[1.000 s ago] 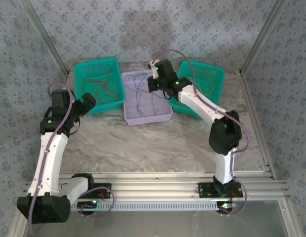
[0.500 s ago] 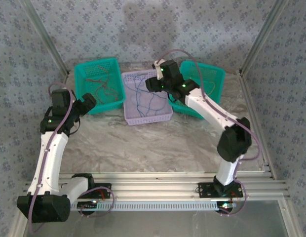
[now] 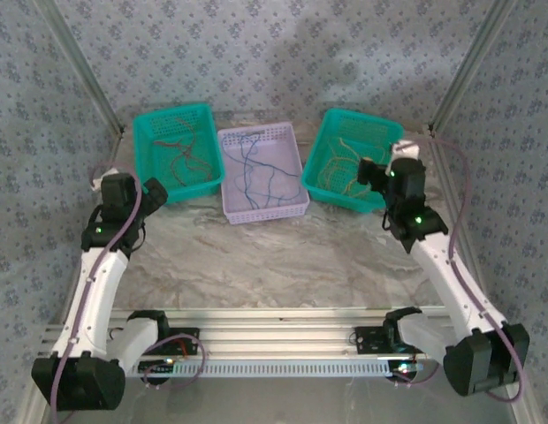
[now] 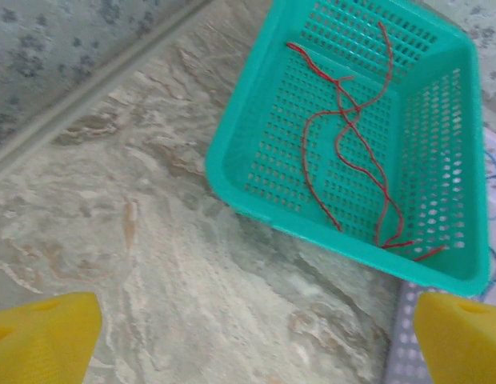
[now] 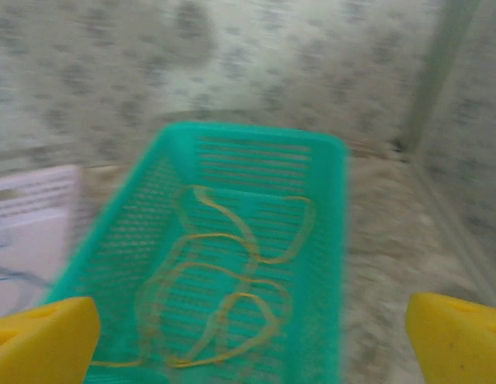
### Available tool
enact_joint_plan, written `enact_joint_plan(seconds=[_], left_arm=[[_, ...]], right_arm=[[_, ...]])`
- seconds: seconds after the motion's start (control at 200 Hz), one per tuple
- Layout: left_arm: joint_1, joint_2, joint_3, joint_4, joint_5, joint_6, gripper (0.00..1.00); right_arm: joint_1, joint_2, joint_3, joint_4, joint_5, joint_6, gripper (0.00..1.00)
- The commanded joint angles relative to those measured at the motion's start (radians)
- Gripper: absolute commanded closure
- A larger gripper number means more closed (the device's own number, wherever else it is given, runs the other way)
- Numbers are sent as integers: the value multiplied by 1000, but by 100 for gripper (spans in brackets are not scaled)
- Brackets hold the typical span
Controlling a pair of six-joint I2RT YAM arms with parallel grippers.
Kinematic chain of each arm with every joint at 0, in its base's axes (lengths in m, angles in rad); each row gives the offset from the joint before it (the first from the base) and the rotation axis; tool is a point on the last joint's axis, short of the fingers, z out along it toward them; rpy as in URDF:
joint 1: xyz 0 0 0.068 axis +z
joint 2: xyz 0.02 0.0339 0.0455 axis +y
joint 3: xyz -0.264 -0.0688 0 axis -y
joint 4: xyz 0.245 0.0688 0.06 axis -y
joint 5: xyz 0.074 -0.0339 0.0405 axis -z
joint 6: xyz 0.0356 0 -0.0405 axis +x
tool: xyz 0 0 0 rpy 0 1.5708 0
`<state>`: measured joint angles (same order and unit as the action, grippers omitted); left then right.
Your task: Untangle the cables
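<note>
Now the right hand (image 5: 250, 340), jaws apart and empty, is retreating from the lilac plastic basket (image 3: 267, 212); thin yellow wires (image 5: 220, 238) are lying just ahead, suggesting sorting is ending.

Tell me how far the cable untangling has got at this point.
Done, apparently: red cables lie in the left teal basket, blue cables in the lavender basket, yellow cables in the right teal basket. In hand: nothing; left gripper and right gripper are open and empty. Left: little, though the blue strands cross each other.
</note>
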<state>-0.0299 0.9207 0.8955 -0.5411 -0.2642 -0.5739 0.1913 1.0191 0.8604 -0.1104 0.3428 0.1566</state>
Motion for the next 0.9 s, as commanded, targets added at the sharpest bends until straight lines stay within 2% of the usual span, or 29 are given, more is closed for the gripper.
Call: enact_joint_plan(seconds=[0.0,0.14,0.4,0.45,0.555,0.61,0.7,0.759,0.799,0.824,0.869,0.894], left_arm=[[-27,-32,-57,116,-139,59,0],[-43,-10,-93,140,-190,97,0],[-53,13,-164,204,-203,141,0],[-53,27,-166,210,-206,160,0],[-54,44,-178,215,-201,160,0],[-54,45,-191,231,-206,161,0],[-54,57,-198,254,-221,189,0],[-54,68,-198,264,-224,191,0],[-53,71,-202,274,-219,190,0],[-53,73,-206,287,-212,193,0],[-51,72,-216,306,-205,208,0],[-50,71,-221,317,-205,218,0]], right_arm=[[-104,-29,-132,129,146,1,0],[-186,95,-264,278,105,37,0],[-178,351,-444,729,92,-51,0],[-166,343,-442,698,86,-36,0],[-190,421,-508,936,24,-91,0],[-203,423,-470,837,-41,-71,0],[-205,466,-436,842,-142,-137,0],[-216,473,-452,870,-187,-143,0],[-228,512,-492,990,-235,-152,0],[-227,527,-505,1034,-234,-153,0],[-226,495,-485,927,-228,-148,0],[-227,504,-489,960,-230,-150,0]])
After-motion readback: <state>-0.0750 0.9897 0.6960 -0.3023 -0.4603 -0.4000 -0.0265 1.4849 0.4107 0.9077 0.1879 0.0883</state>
